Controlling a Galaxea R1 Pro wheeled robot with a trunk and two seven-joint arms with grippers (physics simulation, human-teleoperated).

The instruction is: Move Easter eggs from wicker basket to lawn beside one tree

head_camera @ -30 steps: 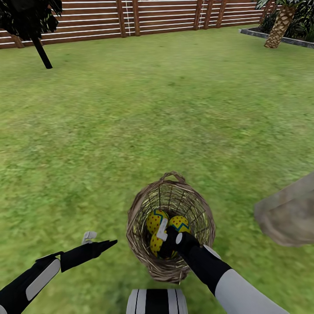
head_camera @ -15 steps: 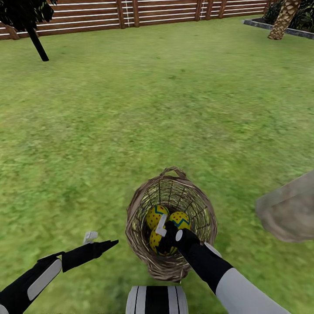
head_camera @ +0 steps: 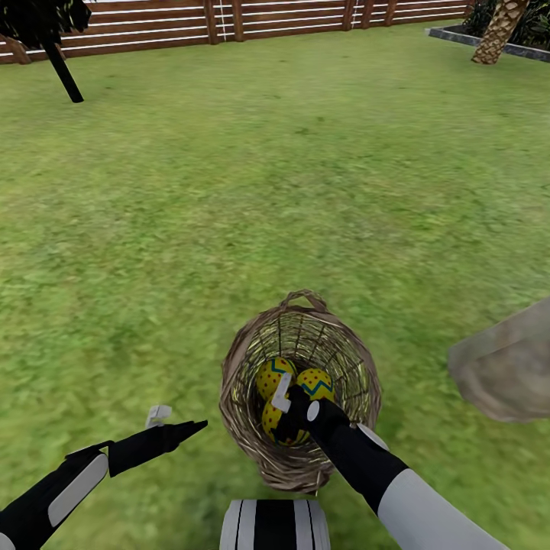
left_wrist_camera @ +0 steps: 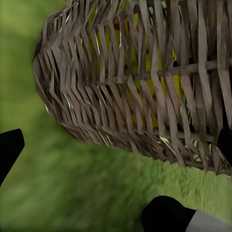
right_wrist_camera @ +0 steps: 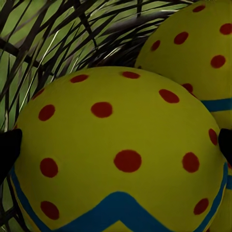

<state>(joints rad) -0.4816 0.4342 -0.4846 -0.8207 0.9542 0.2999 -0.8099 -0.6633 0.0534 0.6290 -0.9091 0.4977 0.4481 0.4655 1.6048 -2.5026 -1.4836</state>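
**Right gripper down among the eggs in the basket, left gripper waiting beside it**

The wicker basket (head_camera: 299, 389) sits on the lawn (head_camera: 275, 176) just in front of the robot's base, its small loop handle on the far rim. All three Easter eggs (head_camera: 273, 376) lie inside it, packed together and touching at the bottom.

The right gripper (head_camera: 294, 416) reaches down into the basket from the near rim. In the right wrist view the nearest egg (right_wrist_camera: 116, 154) lies squarely between the jaws, with a dark fingertip (right_wrist_camera: 8, 147) at one flank and the other at the opposite edge. The jaws stand wide, about the egg's width apart; whether the pads actually press on the shell cannot be told. A second egg (right_wrist_camera: 193, 58) lies just beyond the jaws, touching the first, with the woven wall behind both.

The left gripper (head_camera: 179, 426) hangs low over the grass beside the basket, outside it, fingers pointed toward the basket's wall. In the left wrist view the jaws are spread apart and hold nothing; the basket's woven side (left_wrist_camera: 135, 92) stands straight ahead of them, near but not touching, yellow shell showing through the gaps.

A slatted wooden fence (head_camera: 229, 19) closes the far edge of the lawn, and a grey rock (head_camera: 508, 367) lies to the right of the basket, apart from it.
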